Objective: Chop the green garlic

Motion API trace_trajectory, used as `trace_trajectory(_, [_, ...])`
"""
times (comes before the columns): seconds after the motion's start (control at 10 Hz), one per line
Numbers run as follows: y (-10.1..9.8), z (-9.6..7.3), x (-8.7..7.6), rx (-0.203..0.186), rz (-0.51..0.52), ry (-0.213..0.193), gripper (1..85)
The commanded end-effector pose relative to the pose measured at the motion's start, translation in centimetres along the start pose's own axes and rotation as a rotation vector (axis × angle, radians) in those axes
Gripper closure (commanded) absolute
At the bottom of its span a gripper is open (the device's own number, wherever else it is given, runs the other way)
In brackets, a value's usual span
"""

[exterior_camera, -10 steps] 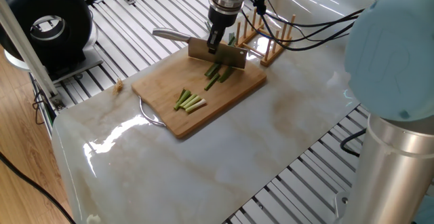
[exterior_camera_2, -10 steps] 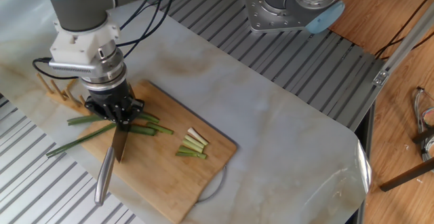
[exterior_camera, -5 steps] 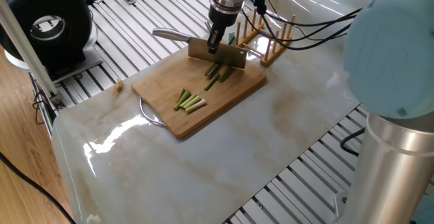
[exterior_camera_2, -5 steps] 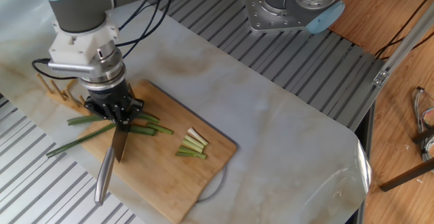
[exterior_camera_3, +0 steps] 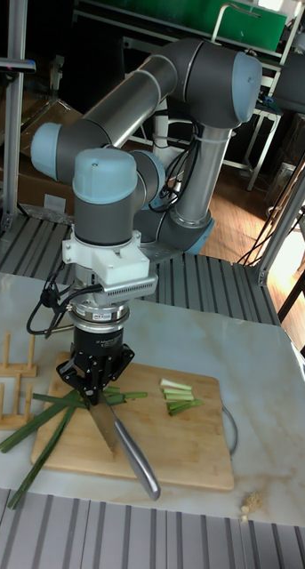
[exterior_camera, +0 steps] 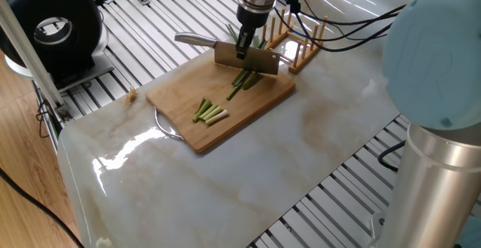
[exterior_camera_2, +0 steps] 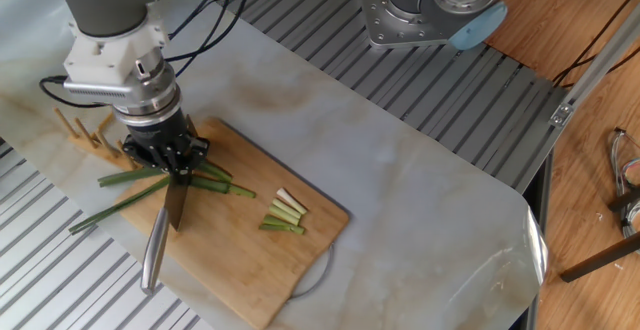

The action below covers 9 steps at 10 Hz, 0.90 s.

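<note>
A: In one fixed view, what does the hand [exterior_camera: 242,52] hold?
B: It is clamped on a knife [exterior_camera: 225,51] above the cutting board [exterior_camera: 222,98]. The green garlic [exterior_camera: 244,81] lies under the blade; cut pieces [exterior_camera: 210,112] lie nearer the board's middle.

A: And the other fixed view?
B: The long stalks [exterior_camera_2: 120,199] reach over the board's edge onto the bench [exterior_camera_2: 400,170].

A: The tall fixed view?
B: The blade's edge points down toward the board, its handle toward the camera.
</note>
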State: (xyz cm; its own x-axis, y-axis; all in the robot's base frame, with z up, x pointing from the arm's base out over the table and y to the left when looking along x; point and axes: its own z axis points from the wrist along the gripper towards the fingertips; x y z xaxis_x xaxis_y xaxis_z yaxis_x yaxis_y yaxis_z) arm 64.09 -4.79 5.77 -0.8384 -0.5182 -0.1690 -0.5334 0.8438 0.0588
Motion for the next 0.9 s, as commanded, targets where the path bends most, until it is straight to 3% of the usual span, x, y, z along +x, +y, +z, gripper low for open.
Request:
trace_trajectory(0.0, [0.5,0.7,-0.7,0.000,0.021,-0.006,84.3])
trace_trajectory(0.8, [0.6,-0.4,0.3,-0.010,0.030,0.020,84.3])
